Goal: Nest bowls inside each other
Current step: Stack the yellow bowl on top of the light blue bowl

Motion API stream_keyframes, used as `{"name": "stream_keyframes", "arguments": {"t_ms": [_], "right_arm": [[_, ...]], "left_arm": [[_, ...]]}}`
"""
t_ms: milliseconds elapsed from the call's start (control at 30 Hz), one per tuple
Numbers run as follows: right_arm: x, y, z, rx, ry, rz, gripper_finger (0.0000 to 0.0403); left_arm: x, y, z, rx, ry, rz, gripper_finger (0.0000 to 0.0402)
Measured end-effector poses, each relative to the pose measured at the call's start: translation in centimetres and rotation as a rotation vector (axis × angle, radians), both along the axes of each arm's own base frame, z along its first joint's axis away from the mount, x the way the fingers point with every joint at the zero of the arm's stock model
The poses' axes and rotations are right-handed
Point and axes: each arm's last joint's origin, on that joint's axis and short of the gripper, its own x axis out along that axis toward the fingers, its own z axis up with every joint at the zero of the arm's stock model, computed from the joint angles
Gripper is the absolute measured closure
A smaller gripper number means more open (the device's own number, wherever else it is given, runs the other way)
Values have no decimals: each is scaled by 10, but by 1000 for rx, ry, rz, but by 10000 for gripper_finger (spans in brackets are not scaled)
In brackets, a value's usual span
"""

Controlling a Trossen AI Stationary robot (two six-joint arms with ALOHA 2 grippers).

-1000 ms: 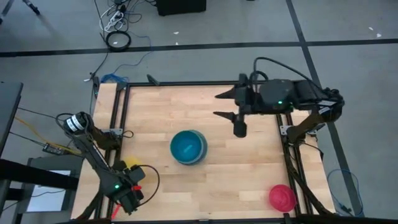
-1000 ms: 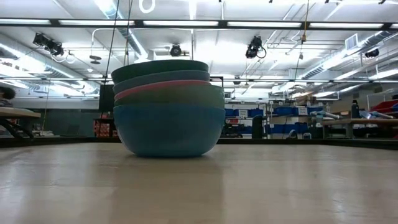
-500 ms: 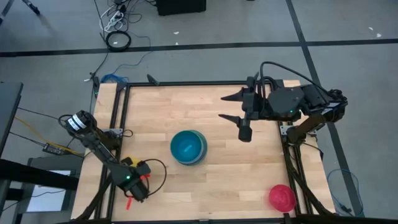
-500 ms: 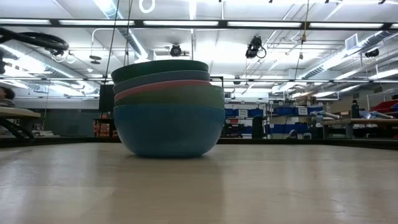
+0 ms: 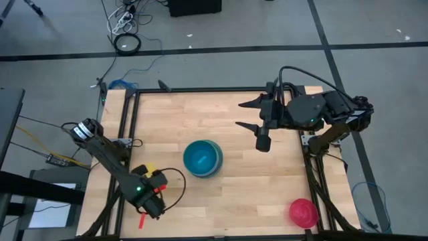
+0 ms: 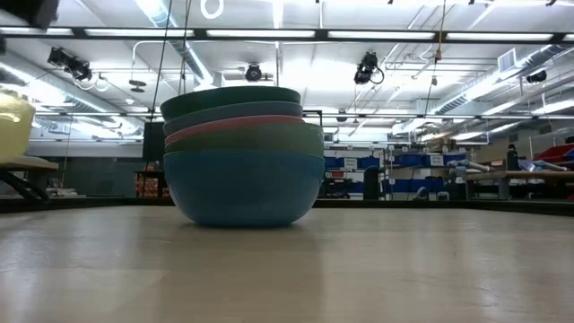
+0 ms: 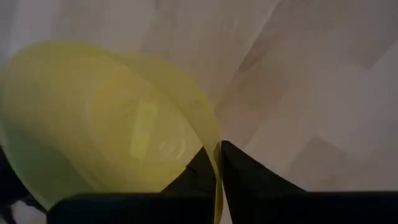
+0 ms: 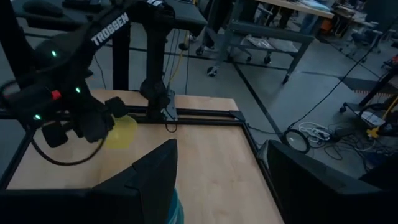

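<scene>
A stack of nested bowls (image 5: 202, 158) stands at the table's middle, light blue outermost and teal innermost (image 6: 242, 152). A red bowl (image 5: 303, 212) sits upright at the near right corner. At the near left, my left gripper (image 7: 219, 149) points down, shut on a yellow bowl (image 5: 144, 171). That bowl shows above table level at the left edge of the low view (image 6: 13, 126). My right gripper (image 5: 242, 114) is open with nothing between its fingers, high over the far right of the table, right of the stack. My left gripper pinches the yellow bowl's rim (image 7: 214, 163) between its two fingers, one finger inside the bowl and one outside. The fingers come from above, pointing down. The bowl hangs tilted beside the fingers, lifted clear of the table.
Bare wooden table lies between the yellow bowl and the stack (image 5: 170, 201). A black metal frame (image 5: 127, 120) runs along the table's edges. Cables lie on the floor beyond the far edge (image 5: 127, 43).
My left gripper has gone up and toward the table's right, nearer the stack, carrying the yellow bowl. The bowl is now lifted clear of the table and has come into the left edge of the low view.
</scene>
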Motion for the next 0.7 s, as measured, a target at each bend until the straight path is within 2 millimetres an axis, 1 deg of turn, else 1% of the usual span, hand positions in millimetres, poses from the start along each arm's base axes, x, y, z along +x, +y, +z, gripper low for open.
{"name": "stream_keyframes", "arguments": {"t_ms": [67, 167, 300, 467, 567, 700], "right_arm": [[0, 0, 0, 0, 0, 0, 167], [0, 0, 0, 0, -1, -1, 167], [0, -1, 0, 0, -2, -4, 167], [0, -1, 0, -6, 2, -14, 167], [-1, -2, -4, -22, 38, -24, 167], [-7, -3, -8, -5, 89, -37, 168]], "left_arm": [[5, 2, 11, 14, -21, -5, 374], [16, 7, 21, 53, -81, -53, 393], [35, 17, 37, 95, -154, -156, 395], [62, 34, 64, 175, -256, -311, 398], [79, 44, 71, 179, -311, -407, 399], [97, 60, 69, 155, -340, -491, 399]]}}
